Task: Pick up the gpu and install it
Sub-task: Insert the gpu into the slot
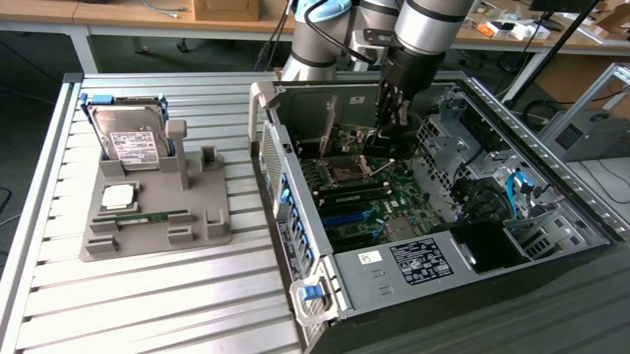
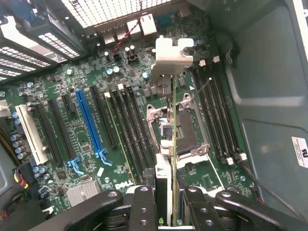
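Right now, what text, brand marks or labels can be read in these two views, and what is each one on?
"DELL": printed in white on the motherboard, wrist view.
White sticker on the case wall: large dark letters, cut off, unreadable.
Black label on the power supply cover: too small.
White label on the hard drive: too small.

I get even, diffuse room light in the exterior view; the slatted metal worktop (image 1: 158,295) shines pale with soft streaks of glare. Shadows are faint there, but the inside of the computer case (image 1: 551,184) falls dim toward its far wall. In the wrist view, my light comes through the perforated grille (image 2: 110,9), which blows out to near white. The motherboard (image 2: 96,120) reads sharp; the end effector (image 2: 166,207) close to the lens looks dark and soft.
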### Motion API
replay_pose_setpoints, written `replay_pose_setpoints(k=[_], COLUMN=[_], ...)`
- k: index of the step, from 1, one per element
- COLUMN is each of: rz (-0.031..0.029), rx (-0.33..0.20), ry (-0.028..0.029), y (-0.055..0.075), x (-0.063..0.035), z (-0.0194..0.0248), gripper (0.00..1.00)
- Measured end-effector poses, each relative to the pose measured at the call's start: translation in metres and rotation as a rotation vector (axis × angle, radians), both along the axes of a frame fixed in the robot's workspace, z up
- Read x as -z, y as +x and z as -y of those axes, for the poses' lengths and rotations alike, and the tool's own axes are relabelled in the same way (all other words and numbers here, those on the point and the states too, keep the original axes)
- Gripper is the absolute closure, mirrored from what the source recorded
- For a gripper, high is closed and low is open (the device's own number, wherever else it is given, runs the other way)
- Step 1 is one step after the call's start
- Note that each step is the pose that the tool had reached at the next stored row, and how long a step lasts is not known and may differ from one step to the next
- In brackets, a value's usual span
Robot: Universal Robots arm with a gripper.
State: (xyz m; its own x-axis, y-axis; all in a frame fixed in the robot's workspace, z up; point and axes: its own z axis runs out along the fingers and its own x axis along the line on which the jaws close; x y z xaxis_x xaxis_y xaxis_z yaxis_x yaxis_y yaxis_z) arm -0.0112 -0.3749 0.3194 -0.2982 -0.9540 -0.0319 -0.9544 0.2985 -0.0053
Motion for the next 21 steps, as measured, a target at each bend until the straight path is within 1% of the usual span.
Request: replay_pose_setpoints(k=[4, 21], rz=[0.0001, 0.0], rx=[-0.016, -0.052], ry=[0.0, 0.0], y=[0.0, 0.0], x=[0.0, 0.0], z=[0.0, 0.0], gripper=[0.73, 0.73])
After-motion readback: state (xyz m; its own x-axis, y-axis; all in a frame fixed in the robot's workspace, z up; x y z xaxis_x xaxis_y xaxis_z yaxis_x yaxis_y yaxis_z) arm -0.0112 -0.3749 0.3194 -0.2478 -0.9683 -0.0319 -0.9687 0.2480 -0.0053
